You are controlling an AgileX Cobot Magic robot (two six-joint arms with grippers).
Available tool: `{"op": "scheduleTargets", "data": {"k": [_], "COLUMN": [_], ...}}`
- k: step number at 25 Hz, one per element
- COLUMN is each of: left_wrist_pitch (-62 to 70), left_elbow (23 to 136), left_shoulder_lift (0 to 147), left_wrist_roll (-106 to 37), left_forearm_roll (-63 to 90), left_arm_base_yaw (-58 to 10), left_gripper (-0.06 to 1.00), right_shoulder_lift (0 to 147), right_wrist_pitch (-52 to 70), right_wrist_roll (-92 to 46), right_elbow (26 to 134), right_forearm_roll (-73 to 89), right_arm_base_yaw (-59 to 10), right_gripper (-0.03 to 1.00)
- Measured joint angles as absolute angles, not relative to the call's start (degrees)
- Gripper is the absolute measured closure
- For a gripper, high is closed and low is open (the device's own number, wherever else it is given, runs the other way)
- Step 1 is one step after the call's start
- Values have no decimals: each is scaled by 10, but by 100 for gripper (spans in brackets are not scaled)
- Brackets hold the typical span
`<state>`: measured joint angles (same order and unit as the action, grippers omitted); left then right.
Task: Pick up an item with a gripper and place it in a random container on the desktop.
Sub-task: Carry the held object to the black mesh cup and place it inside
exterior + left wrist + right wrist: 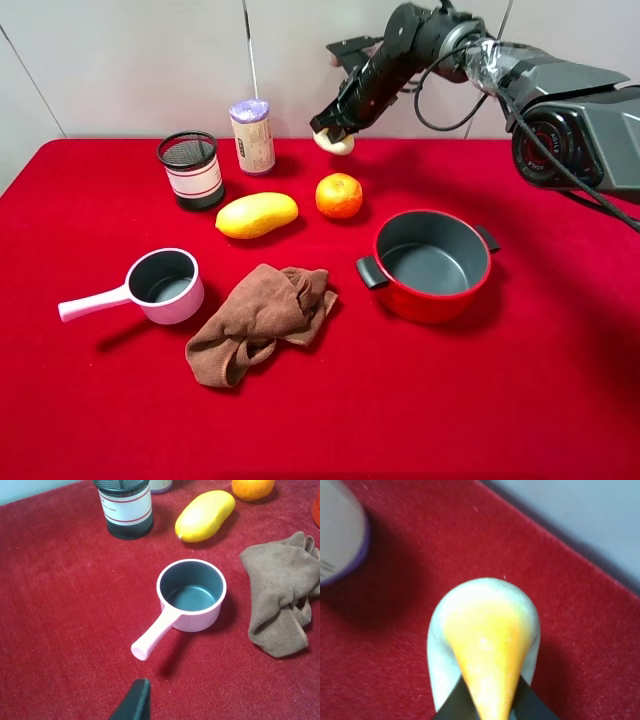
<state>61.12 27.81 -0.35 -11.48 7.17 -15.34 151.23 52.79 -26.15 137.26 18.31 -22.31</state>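
Right pincer (333, 132) (487, 702): pressed onto the item (336, 144) (485, 635), pinching it between both dark tips. The right wrist view shows the item as a pale rounded body with a yellow centre. The item is at the rear edge of the bench (500, 400) (570, 600). Whether it touches the red cloth or hangs just above it cannot be determined.

Nearest objects: a canister with a purple lid (252, 135) (337, 530) stands upright near the item on the left of the high view. An orange (339, 195) (252, 487) lies in front of the item, apart from it.

Further out: a yellow mango (256, 215) (205, 516) lies just beside the orange. The container (190, 170) (125, 507), a black mesh cup with a white band, stands upright left of the canister, and nothing can be seen inside it. A red pot (440, 300) stands on the right side with its inside bare. A pink saucepan (185, 300) (197, 621) stands front left, its handle pointing away from the mango. A crumpled brown cloth (262, 320) (282, 595) lies between saucepan and pot.

Left pincer (135, 702): only one dark tip shows, above the bench near the saucepan handle. Spread or pressed together, I cannot tell.
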Motion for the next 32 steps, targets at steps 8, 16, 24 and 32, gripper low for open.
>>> {"op": "scheduleTargets", "data": {"k": [8, 16, 24, 32], "left_wrist_pitch": [611, 611, 611, 612], "left_elbow": [278, 278, 278, 278], "left_shoulder_lift": [-4, -4, -4, -4], "left_wrist_roll": [-115, -115, -115, -115], "left_forearm_roll": [72, 72, 72, 72], "left_arm_base_yaw": [-153, -153, -153, -153], "left_gripper": [-4, -4, -4, -4], "right_shoulder_lift": [1512, 1479, 1441, 1427], "right_wrist_pitch": [609, 640, 652, 653], "right_wrist_roll": [-246, -234, -231, -231], "right_elbow": [1449, 1460, 1462, 1462], "right_forearm_roll": [179, 144, 127, 121], "right_arm_base_yaw": [-223, -232, -274, -323], "right_gripper": [98, 98, 99, 99]}}
